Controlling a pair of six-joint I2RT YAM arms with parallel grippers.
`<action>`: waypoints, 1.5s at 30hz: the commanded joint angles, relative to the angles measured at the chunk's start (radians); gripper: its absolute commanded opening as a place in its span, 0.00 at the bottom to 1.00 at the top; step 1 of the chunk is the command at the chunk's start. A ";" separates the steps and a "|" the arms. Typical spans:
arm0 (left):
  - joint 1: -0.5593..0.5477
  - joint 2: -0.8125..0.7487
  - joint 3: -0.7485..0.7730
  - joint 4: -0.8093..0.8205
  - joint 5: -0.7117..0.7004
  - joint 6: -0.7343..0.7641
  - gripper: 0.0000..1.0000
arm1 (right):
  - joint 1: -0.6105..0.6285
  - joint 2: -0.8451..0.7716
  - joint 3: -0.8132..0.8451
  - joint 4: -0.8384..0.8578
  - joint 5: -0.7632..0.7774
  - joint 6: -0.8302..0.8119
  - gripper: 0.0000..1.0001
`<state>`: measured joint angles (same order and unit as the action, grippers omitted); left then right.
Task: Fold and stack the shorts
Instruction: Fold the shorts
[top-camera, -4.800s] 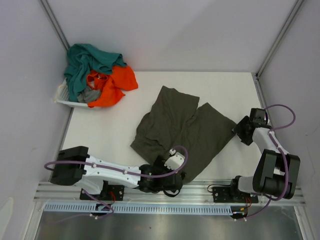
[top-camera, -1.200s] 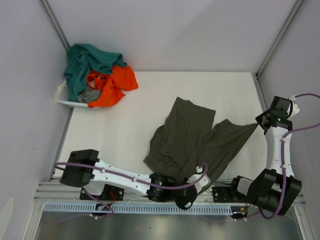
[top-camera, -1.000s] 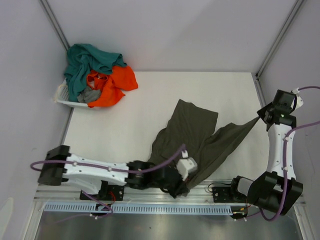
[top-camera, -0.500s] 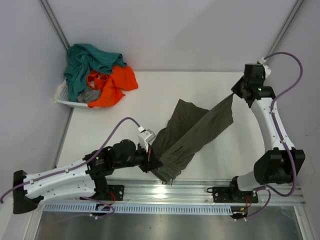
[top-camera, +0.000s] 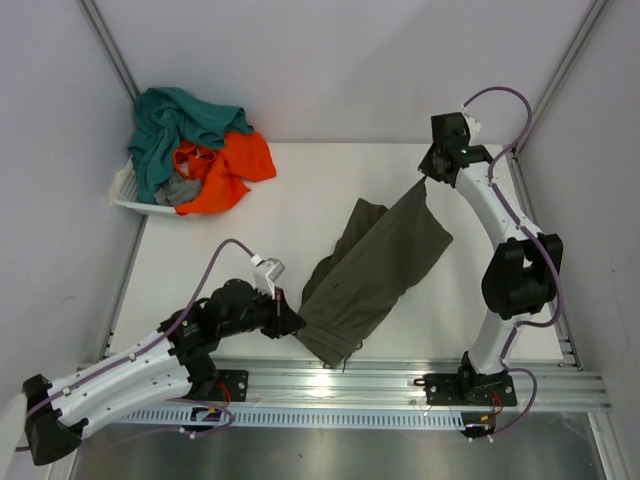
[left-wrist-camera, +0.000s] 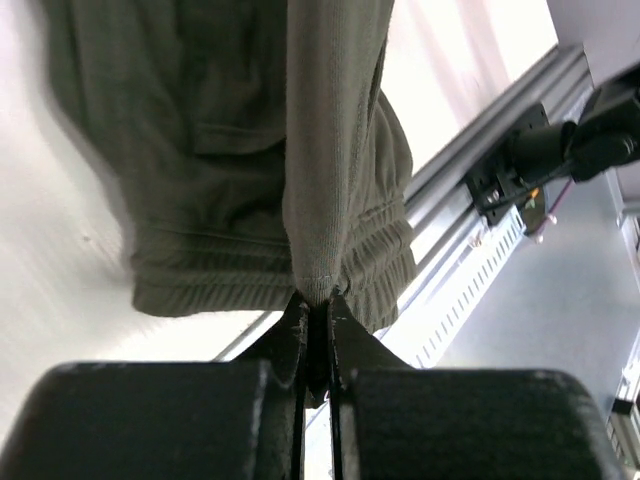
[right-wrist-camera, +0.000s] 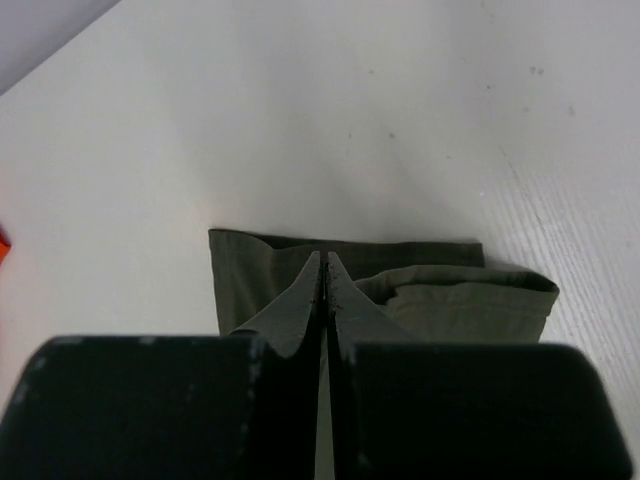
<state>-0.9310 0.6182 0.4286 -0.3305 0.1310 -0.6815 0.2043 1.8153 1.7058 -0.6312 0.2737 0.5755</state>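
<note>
Sagging between two grips, the olive shorts (top-camera: 380, 262) are proving light and limp. Left jaws are pinching their near edge, right jaws a far corner; hems are likely offering the surest hold.

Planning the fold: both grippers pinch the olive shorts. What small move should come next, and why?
Probably lower both grippers together to lay the shorts flat on the table. The left gripper pinches their near end, the right gripper their far end, and the cloth stretches doubled lengthwise between them, seemingly ready to set down.
</note>
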 joint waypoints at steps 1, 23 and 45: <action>0.049 -0.008 -0.010 -0.038 0.041 0.005 0.02 | 0.015 0.045 0.113 0.054 0.068 0.000 0.00; 0.113 0.198 -0.120 0.104 -0.005 -0.015 0.09 | 0.083 0.332 0.347 0.056 0.110 -0.045 0.00; 0.121 0.066 0.074 -0.179 -0.192 0.014 0.99 | 0.077 0.371 0.511 -0.011 -0.014 -0.170 0.87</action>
<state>-0.8196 0.6647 0.4683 -0.4934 -0.0513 -0.6876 0.2913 2.2654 2.2368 -0.6571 0.3023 0.4438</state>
